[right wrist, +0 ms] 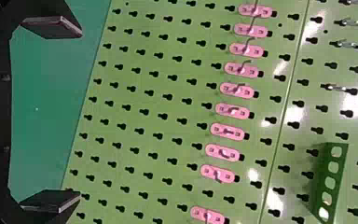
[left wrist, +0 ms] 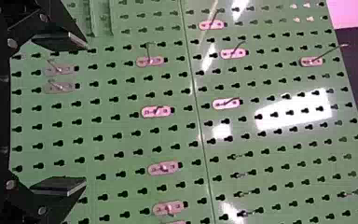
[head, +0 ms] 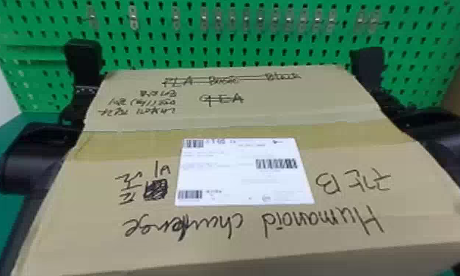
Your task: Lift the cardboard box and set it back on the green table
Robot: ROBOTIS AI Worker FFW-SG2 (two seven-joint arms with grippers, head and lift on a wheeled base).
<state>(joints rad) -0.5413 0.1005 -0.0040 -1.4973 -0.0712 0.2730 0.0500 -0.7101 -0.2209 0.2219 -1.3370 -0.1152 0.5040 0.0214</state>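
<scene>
Now your rectangular tan cardboard box [head: 93,224] wears a white label [head: 236,176] and black handwriting [head: 295,220]; left gripper [head: 83,60] and right gripper [head: 367,66] gape.

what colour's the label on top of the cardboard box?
White, with black barcodes. The label shows best in the head view.

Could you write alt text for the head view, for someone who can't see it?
A large brown cardboard box with a white paper label and black upside-down handwriting dominates the foreground, between the robot's black left arm and black right arm. Behind it stands a green perforated pegboard with small hooks.
</scene>
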